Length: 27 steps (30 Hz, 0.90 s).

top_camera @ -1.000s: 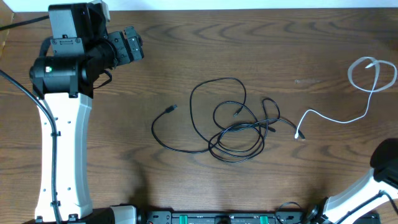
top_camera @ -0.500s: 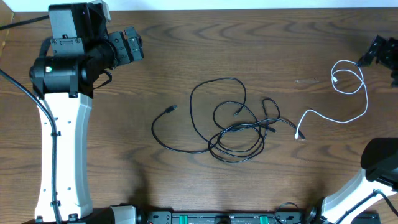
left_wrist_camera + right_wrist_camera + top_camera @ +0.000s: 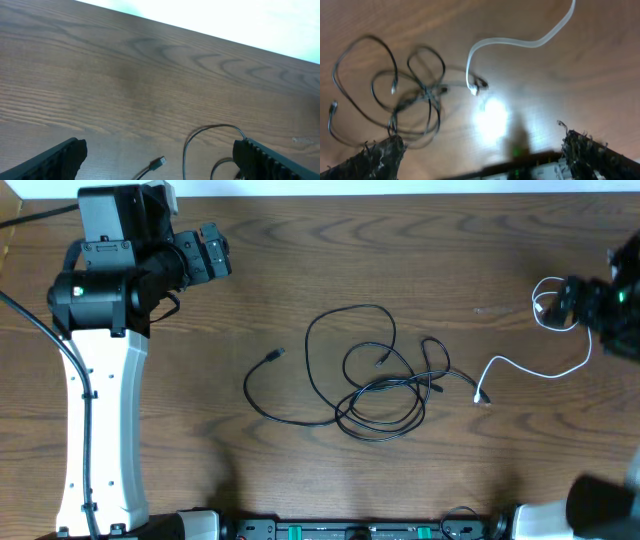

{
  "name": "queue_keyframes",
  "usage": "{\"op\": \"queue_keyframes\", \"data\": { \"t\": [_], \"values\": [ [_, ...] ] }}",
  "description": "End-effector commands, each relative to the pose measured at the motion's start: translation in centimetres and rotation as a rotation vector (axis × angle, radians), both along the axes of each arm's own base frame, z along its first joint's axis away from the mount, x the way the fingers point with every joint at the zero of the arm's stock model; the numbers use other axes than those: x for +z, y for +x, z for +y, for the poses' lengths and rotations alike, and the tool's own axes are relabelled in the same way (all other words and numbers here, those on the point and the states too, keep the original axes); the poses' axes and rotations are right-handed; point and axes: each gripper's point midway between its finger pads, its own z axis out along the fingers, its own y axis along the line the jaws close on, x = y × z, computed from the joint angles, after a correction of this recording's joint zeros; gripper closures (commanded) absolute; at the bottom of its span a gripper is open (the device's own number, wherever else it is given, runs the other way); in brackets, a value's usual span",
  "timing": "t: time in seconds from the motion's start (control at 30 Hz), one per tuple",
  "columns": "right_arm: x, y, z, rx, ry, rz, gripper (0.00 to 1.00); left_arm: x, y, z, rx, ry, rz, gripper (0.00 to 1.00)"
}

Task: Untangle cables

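Several thin black cables (image 3: pixel 375 385) lie looped over one another at the table's middle, with one plug end (image 3: pixel 277 355) lying free to the left. A white cable (image 3: pixel 535 370) runs from its plug (image 3: pixel 482 397) beside the tangle to a small loop (image 3: pixel 550 305) at the right. My right gripper (image 3: pixel 600 305) hovers blurred next to that loop. In the right wrist view it (image 3: pixel 482 150) is open and empty, with the black cables (image 3: pixel 405 95) and the white cable (image 3: pixel 520 42) beyond it. My left gripper (image 3: pixel 215 255) is open at the far left corner, above bare wood.
The left arm's white link (image 3: pixel 95 430) stretches along the table's left side. A black rail with green parts (image 3: pixel 350 531) lines the front edge. The table's far edge meets a white wall (image 3: pixel 225 15). A bright glare (image 3: pixel 492 117) sits on the wood near the white plug.
The right arm has swung in from the right edge to the white loop. The loop has shifted left and become smaller. The left arm and the black cables have not moved.
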Motion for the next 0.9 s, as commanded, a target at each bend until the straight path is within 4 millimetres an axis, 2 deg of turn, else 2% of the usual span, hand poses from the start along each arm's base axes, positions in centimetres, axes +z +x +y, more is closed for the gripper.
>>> {"op": "queue_keyframes", "data": {
  "t": [0.0, 0.13, 0.27, 0.5, 0.7, 0.87],
  "values": [
    [-3.2, -1.6, 0.6, -0.032, 0.037, 0.075, 0.01, -0.1, 0.0, 0.4, -0.004, 0.020, 0.000, 0.02],
    [-7.6, -1.8, 2.7, -0.008, 0.121, 0.134, 0.01, -0.1, 0.0, 0.4, -0.004, 0.020, 0.000, 0.02],
    [-11.7, -1.6, 3.6, -0.005, 0.124, 0.156, 0.02, -0.1, 0.0, 0.4, -0.004, 0.020, 0.000, 0.02],
    [-17.2, 0.5, 3.7, -0.043, 0.112, 0.068, 0.06, -0.1, 0.0, 0.4, -0.004, 0.019, 0.001, 0.02],
    [-19.6, 1.0, 3.6, -0.095, 0.115, 0.030, 0.10, -0.1, 0.0, 0.4, -0.004, 0.019, 0.001, 0.02],
    [-20.2, 0.9, 3.1, -0.123, 0.088, 0.031, 0.14, -0.1, 0.0, 0.4, -0.004, 0.019, 0.001, 0.02]
  ]
}}
